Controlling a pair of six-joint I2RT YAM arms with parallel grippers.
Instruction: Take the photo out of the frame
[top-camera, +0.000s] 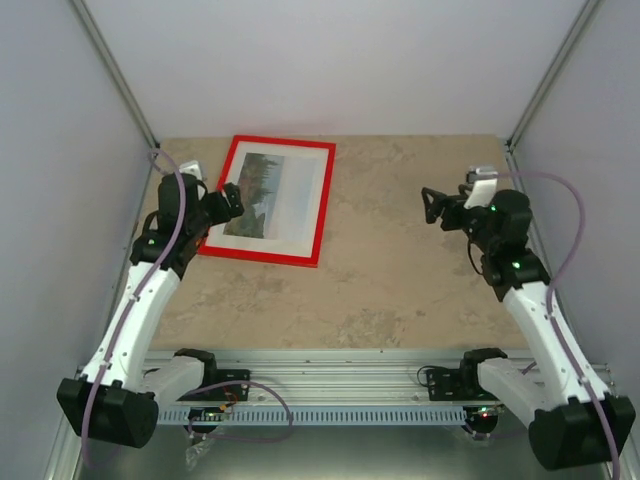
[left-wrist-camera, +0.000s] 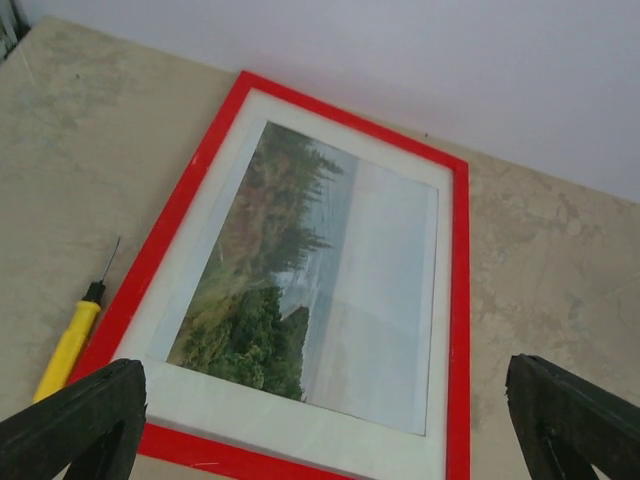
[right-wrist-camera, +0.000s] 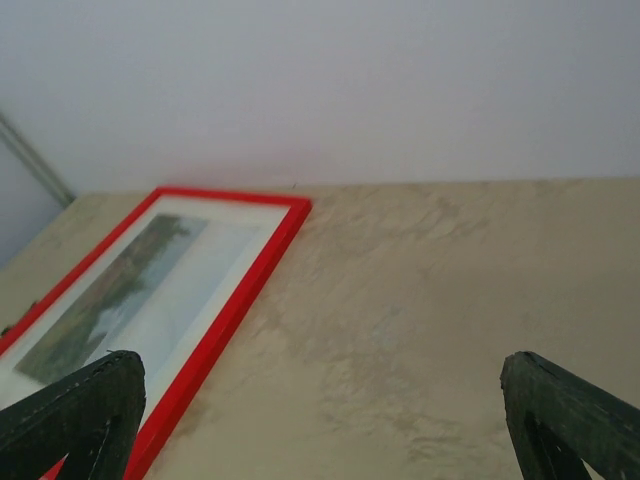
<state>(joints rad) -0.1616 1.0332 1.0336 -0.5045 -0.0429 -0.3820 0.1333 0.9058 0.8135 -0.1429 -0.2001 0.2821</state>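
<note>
Lying flat on the bench, the frame holds the photo; the left fingers gape wide over its edge, and the right fingers gape wide, well apart from it.

Bright even light, soft shadows, sharp

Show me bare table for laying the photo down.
Widest: beige marble tabletop between the thin red picture frame and the right end effector. Also the near strip between frame and aluminium rail. Crowded: far left, where the left end effector hangs over the frame, a yellow-handled screwdriver beside it.
</note>
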